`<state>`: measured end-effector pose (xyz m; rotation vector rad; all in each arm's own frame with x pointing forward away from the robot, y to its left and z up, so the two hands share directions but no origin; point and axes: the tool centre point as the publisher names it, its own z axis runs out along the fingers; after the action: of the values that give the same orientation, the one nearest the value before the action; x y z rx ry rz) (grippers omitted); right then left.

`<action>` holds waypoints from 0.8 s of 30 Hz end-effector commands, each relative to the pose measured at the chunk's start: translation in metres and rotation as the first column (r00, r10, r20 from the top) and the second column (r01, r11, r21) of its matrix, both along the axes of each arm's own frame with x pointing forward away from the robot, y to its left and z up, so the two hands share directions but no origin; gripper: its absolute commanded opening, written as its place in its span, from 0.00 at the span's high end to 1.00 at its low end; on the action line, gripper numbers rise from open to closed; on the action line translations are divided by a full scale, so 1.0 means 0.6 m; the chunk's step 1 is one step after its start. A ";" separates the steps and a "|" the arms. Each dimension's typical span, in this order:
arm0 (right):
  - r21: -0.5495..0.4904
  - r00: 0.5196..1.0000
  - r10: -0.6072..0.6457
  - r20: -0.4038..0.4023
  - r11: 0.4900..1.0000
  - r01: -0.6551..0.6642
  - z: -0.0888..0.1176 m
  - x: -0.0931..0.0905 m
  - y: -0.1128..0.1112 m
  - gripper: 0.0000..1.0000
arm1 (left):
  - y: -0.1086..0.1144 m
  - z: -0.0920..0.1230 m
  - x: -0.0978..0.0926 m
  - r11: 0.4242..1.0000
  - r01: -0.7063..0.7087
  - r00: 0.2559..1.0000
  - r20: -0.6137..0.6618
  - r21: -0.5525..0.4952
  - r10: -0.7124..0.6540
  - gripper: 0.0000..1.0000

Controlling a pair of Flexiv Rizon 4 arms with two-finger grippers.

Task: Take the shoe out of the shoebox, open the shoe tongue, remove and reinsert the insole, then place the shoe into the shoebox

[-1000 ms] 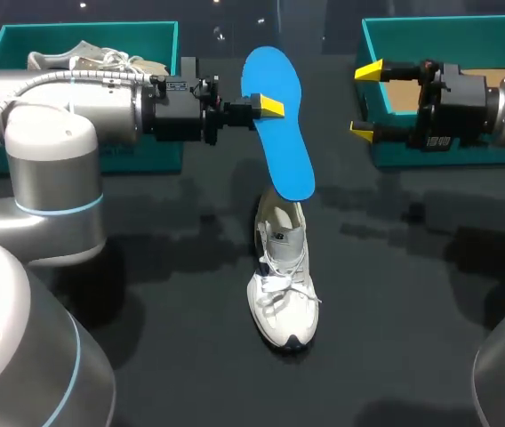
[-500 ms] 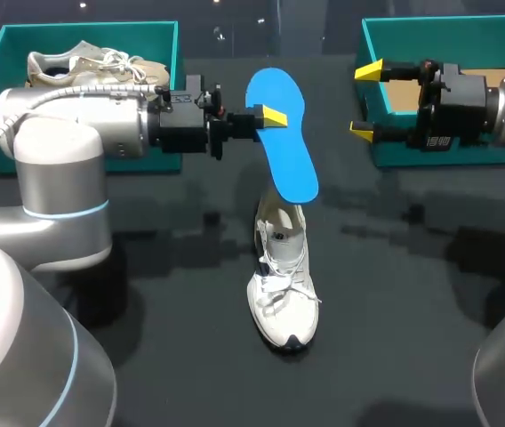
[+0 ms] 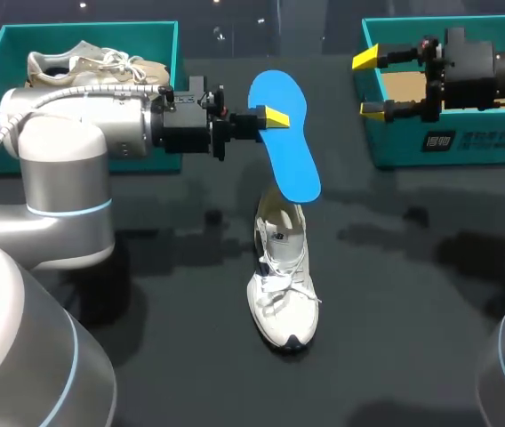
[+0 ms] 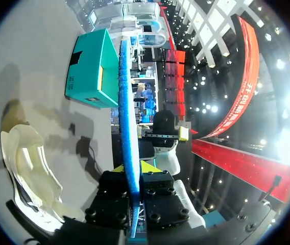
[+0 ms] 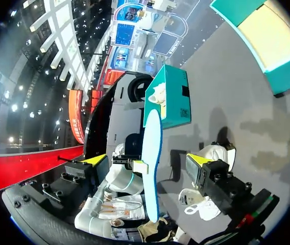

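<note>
One insole up, one shoe waiting: how to seat it cleanly

Head view: the left gripper point(image 3: 270, 116) is clamped on the edge of the blue insole point(image 3: 286, 147). The insole hangs slanted from the jaws, with its lower tip just over the heel opening of the white shoe point(image 3: 282, 276), which stands on the table point(image 3: 412, 338) below them. The right gripper point(image 3: 370, 84) hovers spread and empty over the near corner of the shoebox point(image 3: 448, 147), well apart from the insole. A spare shoe point(image 3: 84, 62) lies in the other box point(image 3: 159, 40), behind the left arm.

Left wrist view: the insole point(image 4: 126, 102) shows edge-on, pinched from both sides in the left gripper point(image 4: 133, 171) and running straight out ahead of the jaws. The shoe point(image 4: 27, 163) lies beside and below them, its mouth open.

Right wrist view: the insole point(image 5: 151, 153) stands ahead of the spread right gripper point(image 5: 147, 161), touching neither jaw. The shoe point(image 5: 216, 150) is partly hidden behind one finger.

By my reading, the reinsertion is at hand. The toe end should probably go in first, at a shallow slant and lined up with the length of the shoe. The free gripper could steady the heel or hold the tongue back, because a light shoe is likely to tip or slide under the push.
</note>
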<state>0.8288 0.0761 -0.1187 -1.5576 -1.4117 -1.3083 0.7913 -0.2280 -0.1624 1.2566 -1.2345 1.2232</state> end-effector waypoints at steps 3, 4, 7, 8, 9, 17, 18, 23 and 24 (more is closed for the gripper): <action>-0.271 0.999 -0.053 -0.004 0.961 0.050 0.049 -0.022 0.017 0.00 | -0.002 -0.002 0.000 1.000 -0.001 1.000 0.000 -0.001 0.001 1.00; -0.307 0.998 -0.064 0.000 0.950 0.061 0.055 -0.025 0.022 0.00 | -0.002 -0.002 0.000 1.000 -0.001 1.000 0.000 -0.001 0.001 1.00; -0.402 0.996 -0.091 0.002 0.912 0.084 0.072 -0.032 0.036 0.00 | -0.002 -0.002 0.000 1.000 -0.001 1.000 0.000 -0.001 0.001 1.00; -0.436 0.996 -0.089 0.009 0.896 0.083 0.078 -0.035 0.042 0.00 | -0.002 -0.002 0.000 1.000 -0.001 1.000 0.000 -0.001 0.001 1.00; -0.471 0.995 -0.098 0.012 0.878 0.091 0.083 -0.038 0.048 0.00 | -0.002 -0.002 0.000 1.000 -0.001 1.000 0.000 -0.001 0.001 1.00; -0.697 0.994 -0.094 0.049 0.710 0.102 0.126 -0.056 0.102 0.00 | -0.002 -0.002 0.000 1.000 -0.001 1.000 0.000 -0.001 0.001 1.00; -0.726 0.995 -0.085 0.048 0.681 0.093 0.130 -0.057 0.110 0.00 | -0.002 -0.002 0.000 1.000 -0.001 1.000 0.000 -0.001 0.001 1.00; -0.832 0.998 -0.052 0.035 0.552 0.058 0.144 -0.062 0.146 0.00 | -0.002 -0.002 0.000 1.000 -0.001 1.000 0.000 -0.001 0.001 1.00; -0.847 0.998 -0.050 0.034 0.529 0.056 0.146 -0.064 0.151 0.00 | -0.002 -0.002 0.000 1.000 -0.001 1.000 0.000 -0.001 0.001 1.00</action>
<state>0.7818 0.1534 -0.0378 -1.8253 -1.9179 -1.0694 0.7913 -0.2278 -0.1623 1.2568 -1.2349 1.2229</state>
